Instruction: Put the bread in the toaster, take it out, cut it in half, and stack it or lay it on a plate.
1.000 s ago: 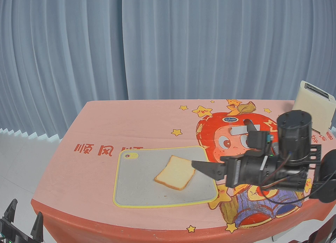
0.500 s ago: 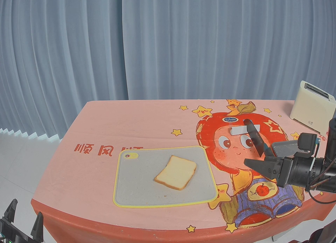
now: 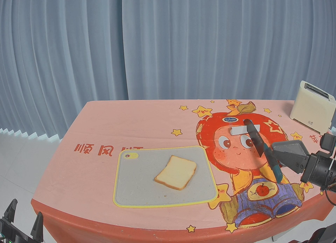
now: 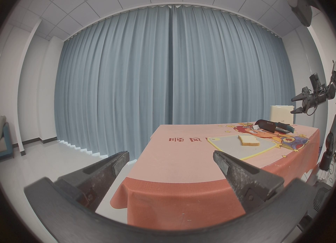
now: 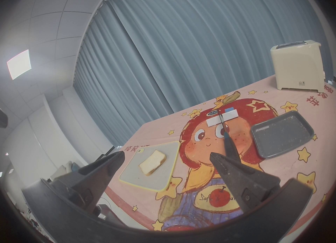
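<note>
Right gripper point(image 3: 280, 151) has drawn back from the cutting board point(image 3: 140, 184) to the table's right side, fingers spread and empty, near the knife point(image 3: 258, 139). Bread slice point(image 3: 176, 172) lies flat on the board, well apart from the toaster point(image 3: 313, 106). Left gripper point(image 4: 170, 153) is likewise spread and empty.
</note>
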Tool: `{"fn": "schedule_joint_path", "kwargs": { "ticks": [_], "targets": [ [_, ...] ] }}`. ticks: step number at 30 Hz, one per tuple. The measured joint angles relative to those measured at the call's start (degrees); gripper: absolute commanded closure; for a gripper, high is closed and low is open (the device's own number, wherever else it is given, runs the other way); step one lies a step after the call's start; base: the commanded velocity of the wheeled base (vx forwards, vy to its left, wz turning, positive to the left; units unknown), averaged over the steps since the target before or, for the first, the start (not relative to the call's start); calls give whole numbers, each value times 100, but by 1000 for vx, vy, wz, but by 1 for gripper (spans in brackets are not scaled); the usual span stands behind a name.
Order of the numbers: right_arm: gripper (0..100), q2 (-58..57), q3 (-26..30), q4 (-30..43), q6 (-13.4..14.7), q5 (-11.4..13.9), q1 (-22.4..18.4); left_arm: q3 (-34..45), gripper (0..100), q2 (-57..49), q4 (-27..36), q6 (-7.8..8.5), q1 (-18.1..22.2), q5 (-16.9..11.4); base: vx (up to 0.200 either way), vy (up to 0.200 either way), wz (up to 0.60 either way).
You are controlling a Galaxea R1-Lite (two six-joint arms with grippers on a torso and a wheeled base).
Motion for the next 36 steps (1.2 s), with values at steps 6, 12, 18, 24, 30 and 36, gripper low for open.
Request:
{"fn": "schedule_joint_path", "kwargs": {
  "ticks": [6,12,18,24,30,36],
  "targets": [
    [0,-224,90,-18,-472,65,-347,0,0,0,0,2,0,0,0,0,0],
    [0,-235,74,11,-1648,16,-700,0,0,0,0,0,0,-2,0,0,0],
    [0,71,-262,41,-1820,-244,-965,0,0,0,0,0,0,0,0,0,0],
    [0,547,-546,90,-1859,-807,-996,0,0,0,0,2,0,0,0,0,0],
    [0,918,-811,535,-1971,-952,-866,0,0,0,0,2,0,-2,0,0,0],
    [0,1257,-889,666,-2064,-1100,-662,0,0,0,0,0,0,0,0,0,0]
  ]
}}
